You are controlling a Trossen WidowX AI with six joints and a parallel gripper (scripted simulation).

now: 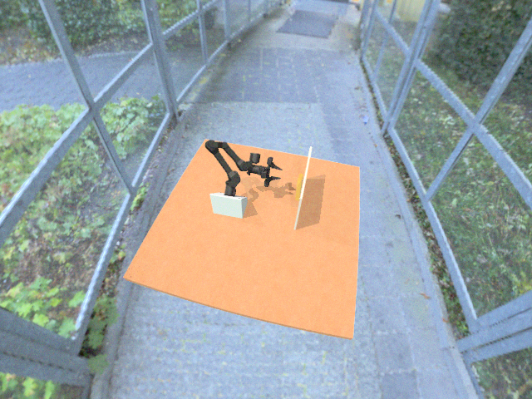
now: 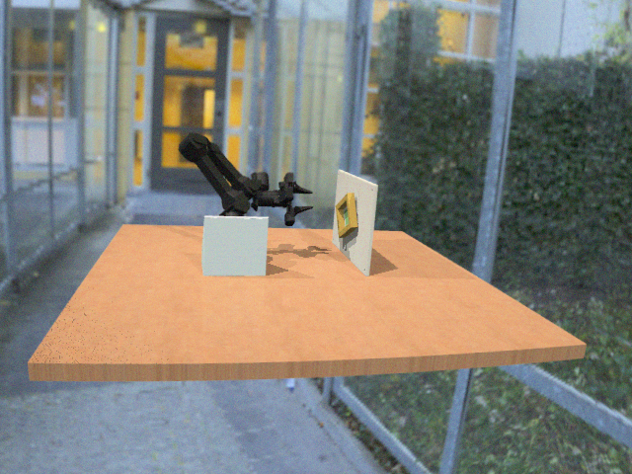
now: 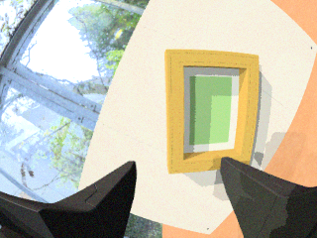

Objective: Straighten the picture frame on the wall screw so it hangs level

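The yellow picture frame (image 1: 298, 187) (image 2: 353, 214) (image 3: 174, 114), with a green picture, hangs crooked on the upright cream board (image 1: 297, 219) (image 2: 364, 245) (image 3: 136, 104). In the exterior view its edge nearer that camera stands higher than its far edge. In the wrist view its sides do not run parallel to the board's slanting edge. The screw and notched strip are hidden. My gripper (image 1: 280, 173) (image 2: 311, 199) (image 3: 178, 166) is open and empty, in front of the board with a gap to the frame in the top and exterior views. In the wrist view the right fingertip overlaps the frame's lower bar.
A pale block (image 1: 229, 206) (image 2: 234, 247) stands by the arm's base, hiding part of it in the exterior view. Both it and the board stand on the orange table (image 1: 240, 266) (image 2: 306, 316). Shadows of the arm and board lie on the table.
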